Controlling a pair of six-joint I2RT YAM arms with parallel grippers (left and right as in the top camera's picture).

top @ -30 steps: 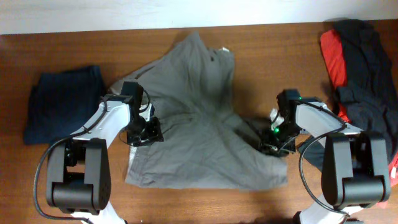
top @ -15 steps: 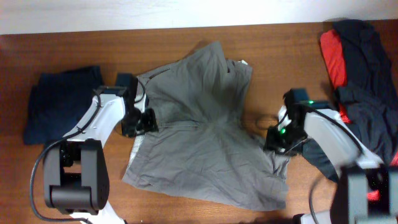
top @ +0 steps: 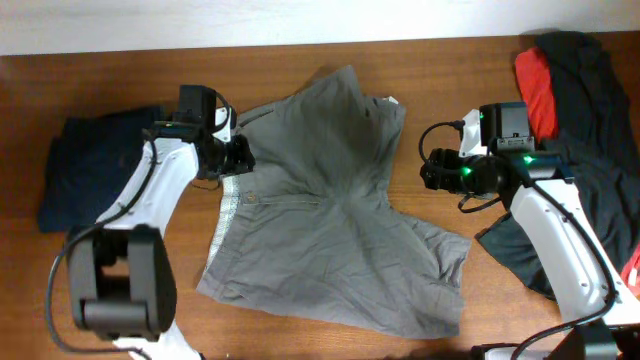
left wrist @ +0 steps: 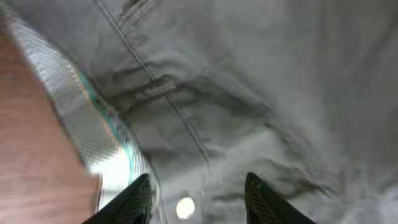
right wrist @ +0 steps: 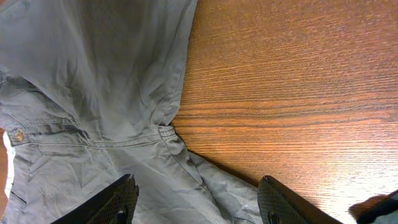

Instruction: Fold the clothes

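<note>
The grey-khaki shorts lie spread and rumpled in the middle of the wooden table, one leg reaching up toward the far edge, the other toward the front right. My left gripper is open over the waistband at the shorts' left edge; the left wrist view shows the light inner waistband, a button and seams between the open fingers. My right gripper is open and empty above bare wood, right of the shorts. In the right wrist view its fingers hang over the shorts.
A folded dark navy garment lies at the left. A pile of black and red garments sits at the right edge, with dark cloth trailing down under the right arm. The table's far edge meets a white wall.
Both grippers have let go of the shorts and lifted away. The left moved toward the far side along the waistband. The right moved toward the far side and up. The shorts settled flatter.
</note>
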